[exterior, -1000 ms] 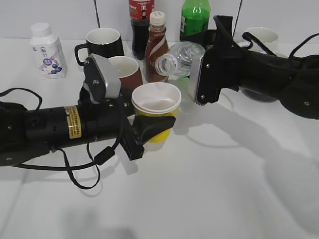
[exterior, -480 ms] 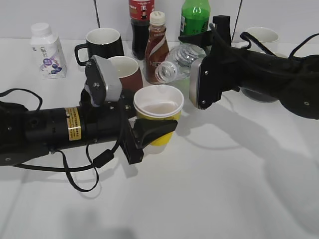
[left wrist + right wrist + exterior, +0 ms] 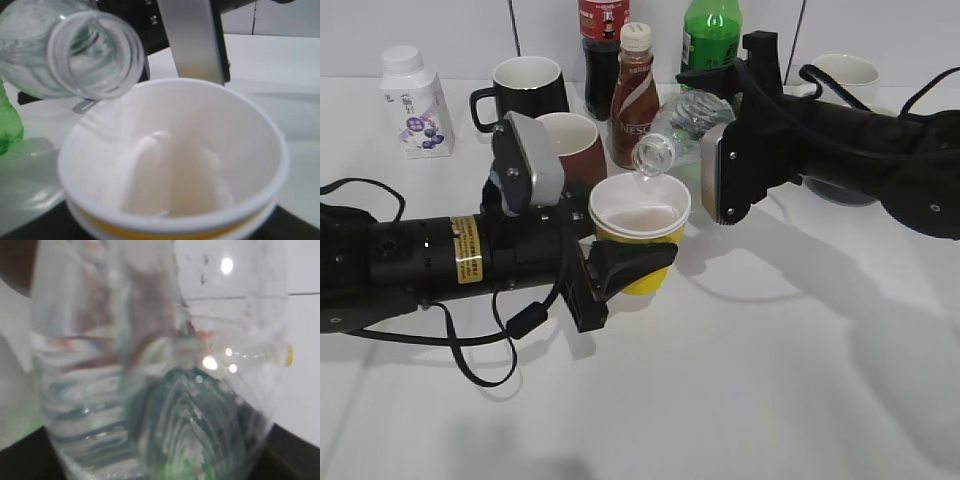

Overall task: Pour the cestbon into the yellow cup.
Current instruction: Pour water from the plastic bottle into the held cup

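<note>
My left gripper (image 3: 638, 262) is shut on the yellow cup (image 3: 640, 225), holding it upright at the table's middle; the cup's white inside fills the left wrist view (image 3: 175, 165). My right gripper (image 3: 705, 130) is shut on the cestbon (image 3: 680, 128), a clear uncapped bottle tipped down to the left. Its open mouth (image 3: 652, 157) hangs just over the cup's far rim, and it shows at the top left of the left wrist view (image 3: 92, 55). The bottle's ribbed body fills the right wrist view (image 3: 150, 380), hiding the jaws.
Behind the cup stand a dark red mug (image 3: 572, 145), a black mug (image 3: 528, 88), a brown Nescafe bottle (image 3: 633, 95), a cola bottle (image 3: 603, 45) and a green soda bottle (image 3: 710, 40). A small white milk bottle (image 3: 415, 100) is far left, a white mug (image 3: 845, 75) far right.
The right gripper has tipped the cestbon further, its mouth swinging down and onto the cup's far rim. The left gripper with the cup has barely moved.
</note>
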